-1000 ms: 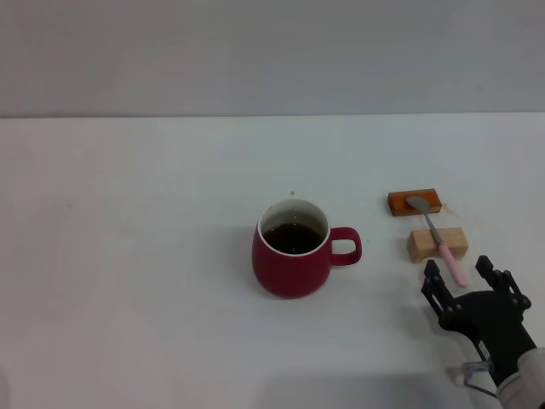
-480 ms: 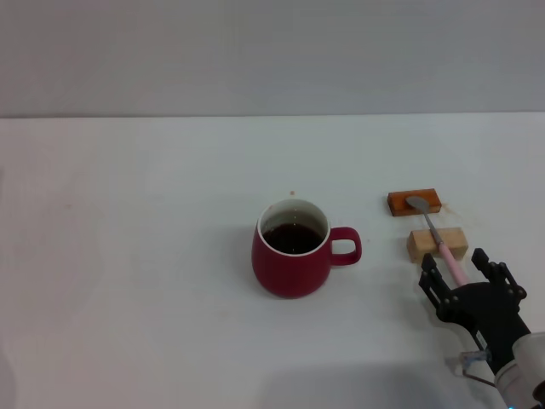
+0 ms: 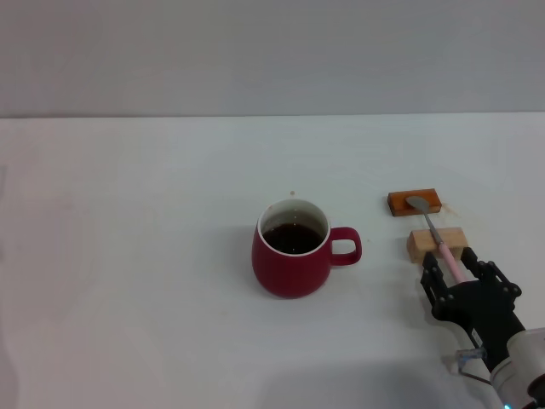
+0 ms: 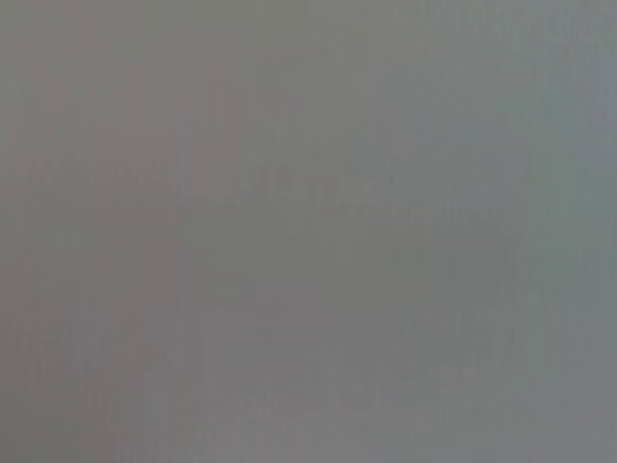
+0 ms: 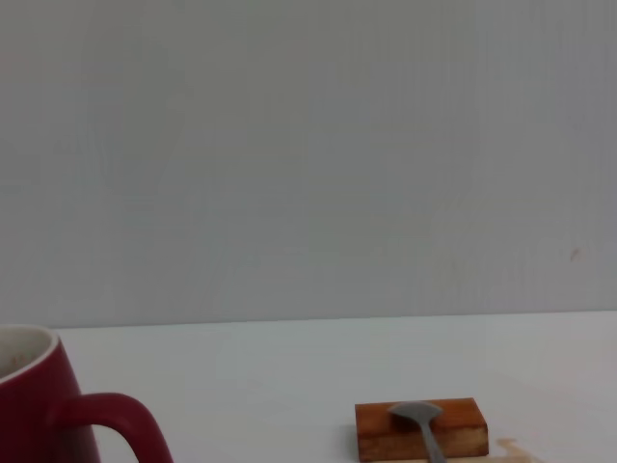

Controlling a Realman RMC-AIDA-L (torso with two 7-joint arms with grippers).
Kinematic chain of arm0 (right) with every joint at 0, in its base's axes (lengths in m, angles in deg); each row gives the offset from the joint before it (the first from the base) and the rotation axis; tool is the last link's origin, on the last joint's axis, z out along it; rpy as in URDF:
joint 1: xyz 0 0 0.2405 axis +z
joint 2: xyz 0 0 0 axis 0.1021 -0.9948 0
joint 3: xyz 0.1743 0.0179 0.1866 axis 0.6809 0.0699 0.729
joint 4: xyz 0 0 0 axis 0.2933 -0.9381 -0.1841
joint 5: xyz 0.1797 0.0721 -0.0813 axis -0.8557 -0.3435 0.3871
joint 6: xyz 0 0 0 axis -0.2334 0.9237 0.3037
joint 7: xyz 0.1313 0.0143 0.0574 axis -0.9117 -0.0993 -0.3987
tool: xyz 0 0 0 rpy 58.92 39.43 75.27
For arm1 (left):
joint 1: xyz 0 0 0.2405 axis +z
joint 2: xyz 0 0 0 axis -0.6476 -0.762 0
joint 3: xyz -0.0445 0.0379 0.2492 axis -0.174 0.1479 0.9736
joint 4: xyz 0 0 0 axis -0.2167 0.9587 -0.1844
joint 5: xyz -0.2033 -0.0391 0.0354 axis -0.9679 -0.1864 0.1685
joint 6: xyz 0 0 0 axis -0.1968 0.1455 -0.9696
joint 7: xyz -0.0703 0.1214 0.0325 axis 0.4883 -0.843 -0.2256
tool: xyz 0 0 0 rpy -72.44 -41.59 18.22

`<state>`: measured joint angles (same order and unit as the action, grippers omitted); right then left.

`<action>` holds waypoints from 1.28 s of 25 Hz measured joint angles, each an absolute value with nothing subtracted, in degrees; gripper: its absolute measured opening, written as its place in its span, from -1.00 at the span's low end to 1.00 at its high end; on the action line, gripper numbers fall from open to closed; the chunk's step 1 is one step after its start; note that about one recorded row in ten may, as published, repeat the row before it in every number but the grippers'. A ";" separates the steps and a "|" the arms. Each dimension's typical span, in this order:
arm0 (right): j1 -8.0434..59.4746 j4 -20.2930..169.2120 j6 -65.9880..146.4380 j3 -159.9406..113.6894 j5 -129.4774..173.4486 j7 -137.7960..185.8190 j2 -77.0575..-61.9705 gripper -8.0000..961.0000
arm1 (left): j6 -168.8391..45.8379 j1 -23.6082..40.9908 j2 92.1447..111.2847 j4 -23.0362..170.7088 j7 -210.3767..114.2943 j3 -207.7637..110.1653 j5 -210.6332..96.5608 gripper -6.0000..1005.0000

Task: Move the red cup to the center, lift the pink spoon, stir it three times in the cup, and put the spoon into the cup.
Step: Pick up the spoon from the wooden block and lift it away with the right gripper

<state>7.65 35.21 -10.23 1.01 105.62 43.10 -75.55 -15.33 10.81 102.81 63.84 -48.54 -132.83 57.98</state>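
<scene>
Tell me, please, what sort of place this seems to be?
Probably a lab test bench: a bare white table against a plain grey wall, with only the red cup and the pink spoon propped on two small blocks.

one red cup, one pink spoon, two small blocks: one orange block and one tan block. one right gripper shows on the white table.
</scene>
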 joint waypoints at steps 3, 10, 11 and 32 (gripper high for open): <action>7.67 35.21 -10.23 1.01 105.62 43.09 -75.55 0.05 | -15.33 10.80 102.81 63.84 -48.67 -132.84 57.97 0.69; 7.68 35.25 -10.23 1.01 105.62 43.08 -75.54 -0.05 | -15.31 10.86 102.93 63.96 -48.70 -132.84 57.97 0.69; 7.68 35.25 -10.23 1.01 105.62 43.08 -75.54 -0.07 | -15.31 10.86 102.93 63.96 -48.70 -132.84 57.97 0.69; 7.55 35.86 -9.62 1.01 105.65 43.08 -75.45 -0.28 | -15.07 11.42 103.62 63.72 -48.72 -132.84 58.05 0.69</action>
